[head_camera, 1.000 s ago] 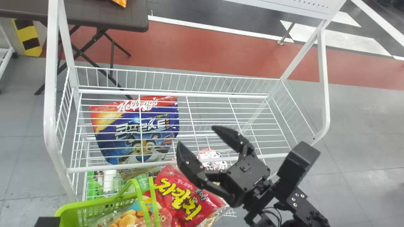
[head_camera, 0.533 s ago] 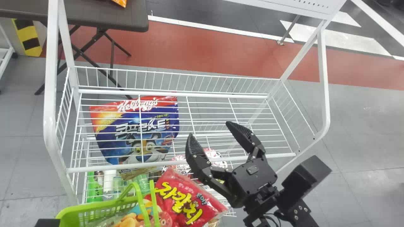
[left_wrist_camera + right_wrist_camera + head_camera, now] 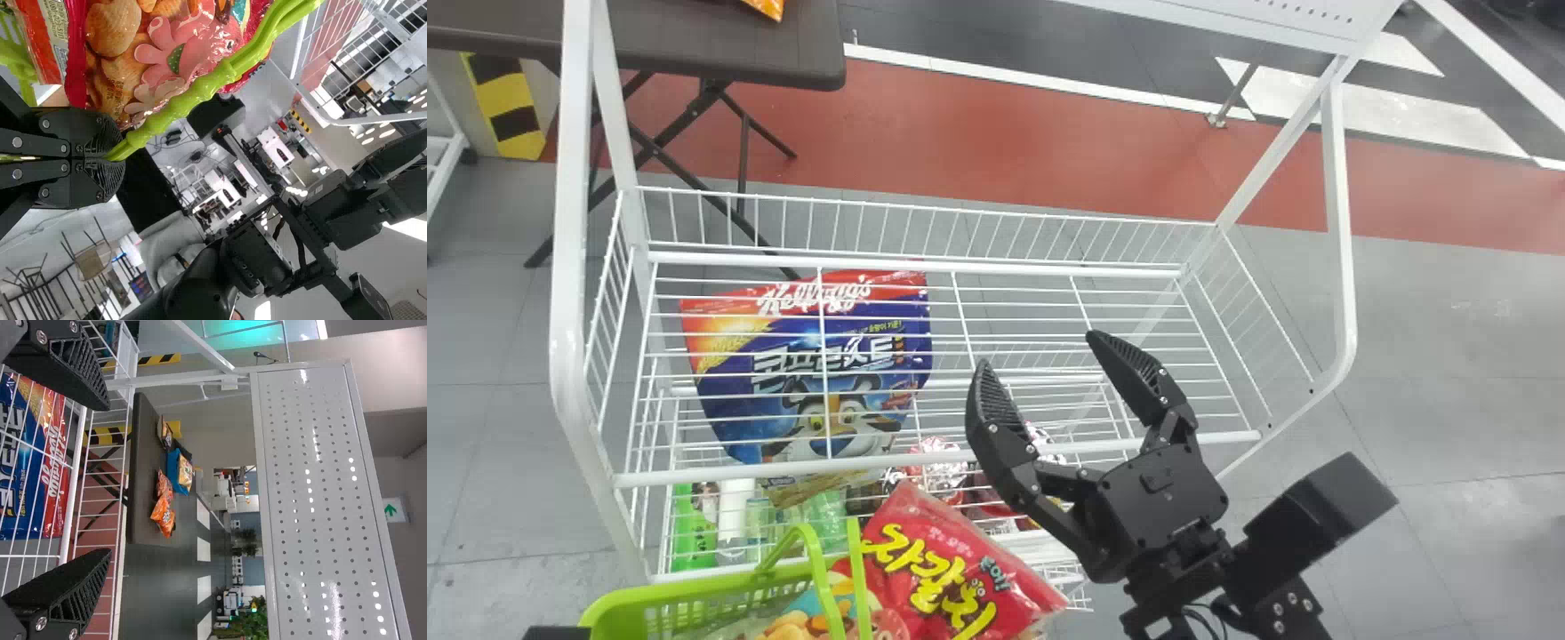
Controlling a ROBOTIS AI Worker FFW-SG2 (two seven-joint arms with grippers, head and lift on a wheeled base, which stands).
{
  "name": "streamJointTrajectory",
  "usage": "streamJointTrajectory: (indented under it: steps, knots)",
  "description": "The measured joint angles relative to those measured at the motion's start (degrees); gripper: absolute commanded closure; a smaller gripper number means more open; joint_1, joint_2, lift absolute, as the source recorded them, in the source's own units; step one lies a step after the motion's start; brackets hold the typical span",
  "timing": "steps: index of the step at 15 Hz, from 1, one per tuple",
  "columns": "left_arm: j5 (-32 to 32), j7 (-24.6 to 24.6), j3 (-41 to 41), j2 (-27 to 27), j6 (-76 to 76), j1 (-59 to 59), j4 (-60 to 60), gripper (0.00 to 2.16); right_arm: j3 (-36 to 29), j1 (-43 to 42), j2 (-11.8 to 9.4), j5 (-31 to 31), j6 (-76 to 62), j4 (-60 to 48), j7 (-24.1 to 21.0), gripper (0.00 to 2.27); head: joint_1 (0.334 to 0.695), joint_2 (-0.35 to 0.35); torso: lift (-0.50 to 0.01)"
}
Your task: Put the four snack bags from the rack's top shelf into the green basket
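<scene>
The 2 left fingers (image 3: 99, 183) grip the green basket handle (image 3: 179, 107).

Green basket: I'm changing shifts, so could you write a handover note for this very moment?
Left claw: shut on the basket's handle.
Right claw: open, holding nothing, over the top shelf's front.
Done: red bag and flower-picture bag in the basket.
Left: check for four bags; I can't tell. Blue bag lies beneath the top shelf, so probably isn't ours.

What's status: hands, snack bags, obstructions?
Left hand shut on green basket handle; right hand open, empty, over rack. Red snack bag juts past that handle. Front rail may obstruct right hand if lowered.
</scene>
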Motion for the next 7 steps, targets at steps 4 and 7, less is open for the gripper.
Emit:
streamJointTrajectory:
  steps: [4,7]
  knots:
    - [0.07,-0.06,0.02,0.1,0.14,0.07,-0.03,1.76,-0.18,0.39,-0.02,0.05,-0.77,-0.15,-0.23,0.04,0.695,-0.35,0.0]
    - [0.07,-0.06,0.01,0.16,0.16,0.07,-0.03,1.76,-0.22,0.54,-0.07,0.0,-1.01,-0.28,-0.31,0.04,0.695,-0.35,0.0]
